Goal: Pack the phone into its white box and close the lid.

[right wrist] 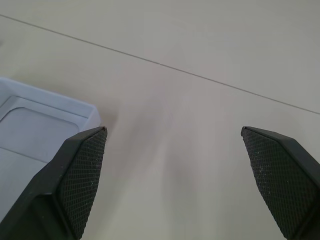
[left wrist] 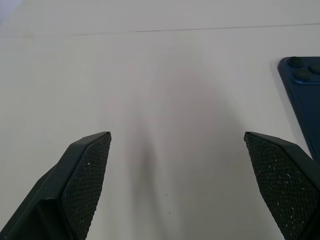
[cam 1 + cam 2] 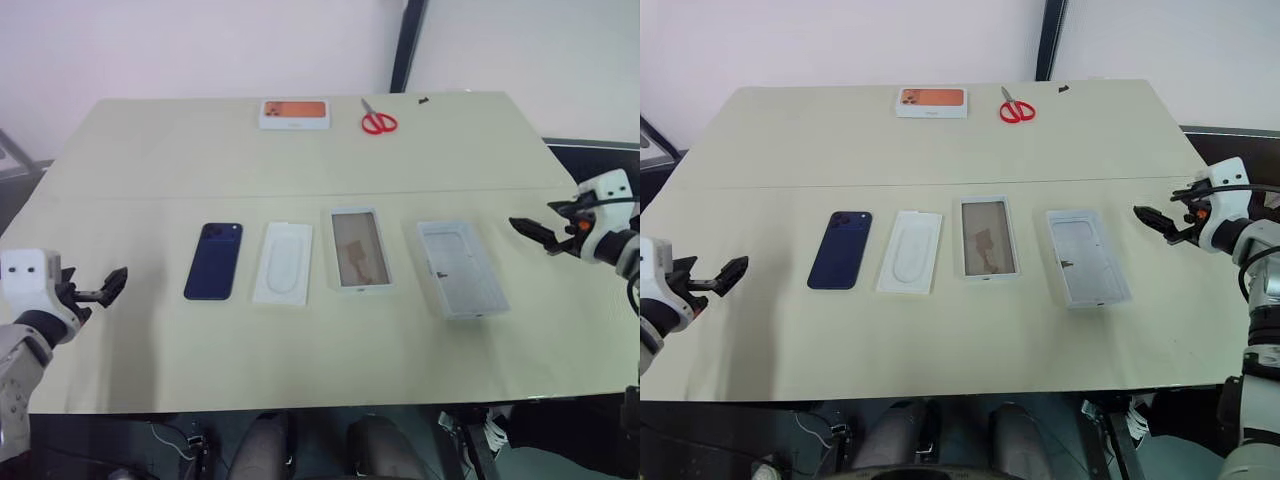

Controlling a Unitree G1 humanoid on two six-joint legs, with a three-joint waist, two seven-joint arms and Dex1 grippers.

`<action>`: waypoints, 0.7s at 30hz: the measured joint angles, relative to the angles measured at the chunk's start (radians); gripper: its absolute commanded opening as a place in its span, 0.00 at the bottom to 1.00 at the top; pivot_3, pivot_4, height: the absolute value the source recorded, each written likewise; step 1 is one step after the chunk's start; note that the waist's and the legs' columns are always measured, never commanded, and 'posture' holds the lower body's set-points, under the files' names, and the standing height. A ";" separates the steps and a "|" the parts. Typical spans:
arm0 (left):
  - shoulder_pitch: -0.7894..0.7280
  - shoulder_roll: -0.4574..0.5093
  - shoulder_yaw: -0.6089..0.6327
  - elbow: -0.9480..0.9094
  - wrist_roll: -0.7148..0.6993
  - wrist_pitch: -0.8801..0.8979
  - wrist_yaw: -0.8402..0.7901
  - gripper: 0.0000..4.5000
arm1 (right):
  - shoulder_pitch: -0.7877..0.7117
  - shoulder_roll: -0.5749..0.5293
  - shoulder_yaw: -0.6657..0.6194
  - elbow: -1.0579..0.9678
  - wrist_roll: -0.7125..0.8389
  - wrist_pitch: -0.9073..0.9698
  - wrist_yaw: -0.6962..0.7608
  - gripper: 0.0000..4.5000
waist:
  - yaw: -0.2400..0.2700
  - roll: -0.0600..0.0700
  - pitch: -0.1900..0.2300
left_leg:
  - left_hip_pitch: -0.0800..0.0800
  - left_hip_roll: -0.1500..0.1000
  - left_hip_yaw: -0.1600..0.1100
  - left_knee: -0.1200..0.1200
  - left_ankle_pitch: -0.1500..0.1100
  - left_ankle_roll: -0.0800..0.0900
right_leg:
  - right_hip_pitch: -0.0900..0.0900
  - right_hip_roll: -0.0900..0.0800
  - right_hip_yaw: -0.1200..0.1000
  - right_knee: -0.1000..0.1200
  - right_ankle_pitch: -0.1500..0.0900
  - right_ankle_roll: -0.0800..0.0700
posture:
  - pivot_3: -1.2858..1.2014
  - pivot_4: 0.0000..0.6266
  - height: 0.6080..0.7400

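A: Hovering both grippers with nothing in them. Left gripper (image 3: pixel 112 285) fingers spread wide, bare table (image 3: pixel 150 160) between them. Right gripper (image 3: pixel 530 232) the same, fingers fully apart.

B: What's nearest each one?

A: On the left, the phone (image 3: pixel 214 261). It lies face down, camera cluster at the far end, apart from my fingers (image 2: pixel 85 175). Its camera corner shows at the edge of the left wrist view. On the right, an open white tray (image 3: pixel 461 268), near my right fingers (image 1: pixel 82 175) but not touching. One corner of it shows in the right wrist view.

B: Which piece is the box and which the lid?

A: Four items sit in a row across the middle of the table, none touching. From my left: phone, flat white insert card (image 3: pixel 283 262), a white tray with a brownish glossy inside (image 3: pixel 359 249), then the paler tray by my right gripper. Both trays lie open side up. I can't tell which is the box and which the lid.

B: Anything else on the table?

A: At the far edge, a white box with an orange-printed top (image 3: pixel 295 113), and red-handled scissors (image 3: pixel 378 119) just to its right. Both well apart from the row.
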 measured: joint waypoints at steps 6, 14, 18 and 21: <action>0.000 -0.012 0.000 -0.002 -0.002 0.008 0.005 1.00 | -0.026 0.006 0.013 0.013 -0.007 -0.010 0.011 1.00 | 0.001 0.000 0.000 | 0.000 0.000 0.000 0.000 0.000 0.000 | 0.000 0.000 0.000 0.000 0.000 0.000 | 0.52 0.24 1.00; -0.042 -0.013 -0.013 -0.002 -0.014 0.009 0.012 1.00 | -0.027 0.036 0.021 -0.024 -0.006 -0.007 0.018 1.00 | 0.001 0.000 0.000 | 0.000 0.000 0.000 0.000 0.000 0.000 | 0.000 0.000 0.000 0.000 0.000 0.000 | 0.52 0.24 1.00; -0.094 0.001 -0.050 -0.002 -0.021 0.019 0.006 1.00 | -0.008 0.044 0.023 -0.130 0.010 0.022 0.022 1.00 | 0.003 0.000 0.000 | 0.000 0.000 0.000 0.000 0.002 -0.003 | 0.000 0.000 0.000 0.000 0.000 0.000 | 0.52 0.24 1.00; -0.148 0.010 -0.078 0.001 -0.024 0.029 -0.002 1.00 | 0.027 0.075 0.025 -0.227 0.033 0.054 0.028 1.00 | 0.002 0.000 0.000 | 0.000 0.000 0.000 0.000 0.002 -0.003 | 0.001 0.000 0.000 0.000 0.000 0.000 | 0.52 0.24 1.00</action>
